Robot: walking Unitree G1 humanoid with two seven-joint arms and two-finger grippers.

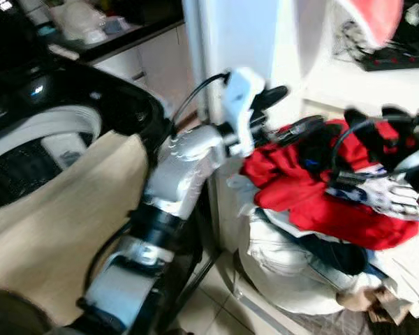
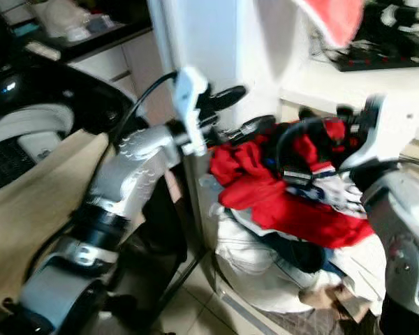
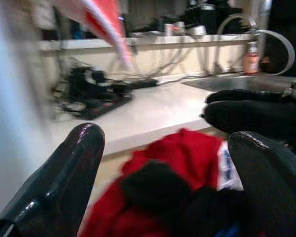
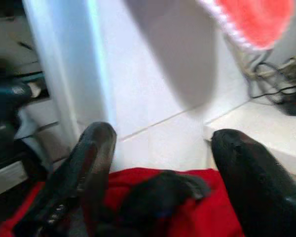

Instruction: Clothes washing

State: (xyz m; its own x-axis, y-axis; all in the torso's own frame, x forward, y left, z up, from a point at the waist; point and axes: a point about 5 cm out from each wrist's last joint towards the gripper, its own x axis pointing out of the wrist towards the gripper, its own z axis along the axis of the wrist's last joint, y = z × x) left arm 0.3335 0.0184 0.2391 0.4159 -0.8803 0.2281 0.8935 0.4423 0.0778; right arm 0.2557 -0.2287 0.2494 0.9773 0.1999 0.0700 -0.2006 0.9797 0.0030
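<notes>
A home laundry corner beside a kitchen: a top-loading washing machine (image 1: 52, 139) stands on the left, a heap of clothes (image 1: 321, 230) on the right, a white counter (image 3: 153, 116) and sink (image 3: 237, 81) beyond, tiled floor (image 1: 209, 307) below.

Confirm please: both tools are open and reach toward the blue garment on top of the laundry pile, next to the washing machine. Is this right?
Not quite. The garment on top of the laundry pile is red, not blue; the left eye view shows it. The rest holds: the left tool and right tool are open and reach toward it, next to the washing machine.
</notes>
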